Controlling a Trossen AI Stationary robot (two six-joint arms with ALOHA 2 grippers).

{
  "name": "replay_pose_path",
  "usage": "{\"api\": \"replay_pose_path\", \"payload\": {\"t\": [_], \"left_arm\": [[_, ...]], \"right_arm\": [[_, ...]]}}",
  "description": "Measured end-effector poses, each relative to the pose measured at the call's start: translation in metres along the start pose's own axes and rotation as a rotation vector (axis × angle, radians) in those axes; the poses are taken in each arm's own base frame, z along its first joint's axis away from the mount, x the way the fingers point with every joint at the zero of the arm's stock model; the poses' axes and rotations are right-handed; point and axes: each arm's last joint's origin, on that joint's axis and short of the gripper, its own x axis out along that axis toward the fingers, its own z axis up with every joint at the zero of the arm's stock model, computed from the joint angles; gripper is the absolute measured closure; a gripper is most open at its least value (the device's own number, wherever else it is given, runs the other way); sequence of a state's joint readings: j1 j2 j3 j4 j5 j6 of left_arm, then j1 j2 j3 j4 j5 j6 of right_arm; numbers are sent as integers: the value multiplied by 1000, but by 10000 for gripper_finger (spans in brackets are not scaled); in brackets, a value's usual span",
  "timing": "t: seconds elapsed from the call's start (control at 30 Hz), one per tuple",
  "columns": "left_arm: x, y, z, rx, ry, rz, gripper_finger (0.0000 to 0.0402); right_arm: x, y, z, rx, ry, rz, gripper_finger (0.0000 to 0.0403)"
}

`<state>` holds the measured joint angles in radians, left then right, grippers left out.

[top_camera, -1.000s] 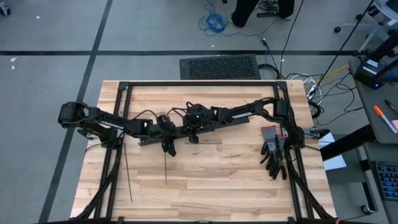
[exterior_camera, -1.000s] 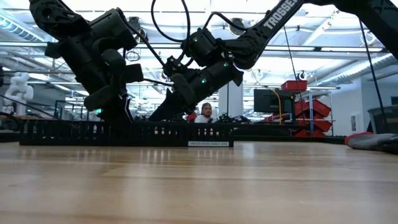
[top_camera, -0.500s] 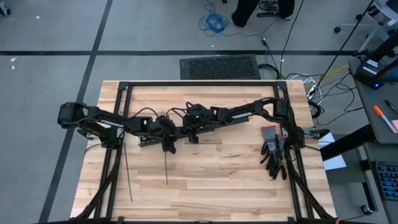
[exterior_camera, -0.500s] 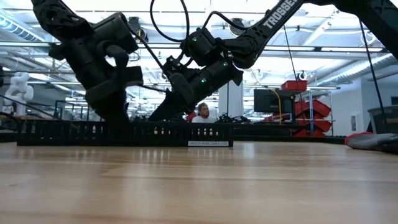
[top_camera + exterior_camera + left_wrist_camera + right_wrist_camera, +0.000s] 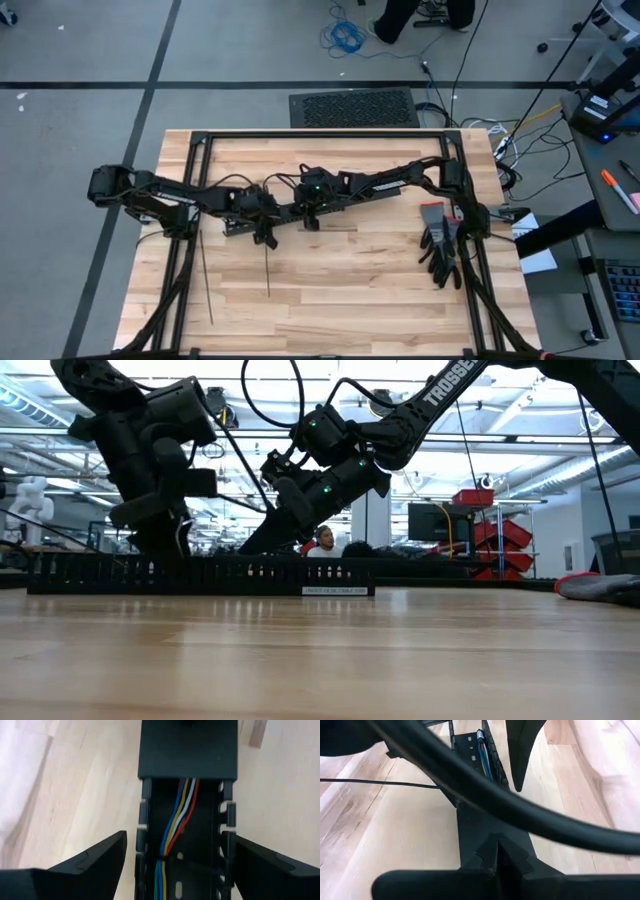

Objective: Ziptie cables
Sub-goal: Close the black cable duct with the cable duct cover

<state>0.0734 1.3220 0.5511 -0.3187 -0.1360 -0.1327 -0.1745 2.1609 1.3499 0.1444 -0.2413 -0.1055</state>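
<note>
Robotics lab, wooden workbench (image 5: 330,290), open hall, red bins (image 5: 500,535), monitor (image 5: 430,520)

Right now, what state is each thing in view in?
left gripper: open, straddling the duct
right gripper: shut, pressed on the duct's cover
cables: lying inside the duct, running under its cover
duct: lying flat on the table, partly covered
zipties: lying loose on the table, untouched
gloves: lying at the table's right edge

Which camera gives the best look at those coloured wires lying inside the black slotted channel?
The left wrist view: the cables run in plain sight down the black duct. The right wrist view shows only a short stretch of them. In the high and low views they cannot be made out.
</note>
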Motion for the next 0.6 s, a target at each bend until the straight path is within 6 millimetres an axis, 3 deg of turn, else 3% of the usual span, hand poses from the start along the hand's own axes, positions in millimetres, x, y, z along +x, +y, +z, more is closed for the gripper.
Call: {"api": "replay_pose_path", "payload": {"t": [0.6], "left_arm": [[4, 2, -17, 37, -184, -5, 84]], "right_arm": [[0, 0, -1, 18, 7, 0, 403]]}}
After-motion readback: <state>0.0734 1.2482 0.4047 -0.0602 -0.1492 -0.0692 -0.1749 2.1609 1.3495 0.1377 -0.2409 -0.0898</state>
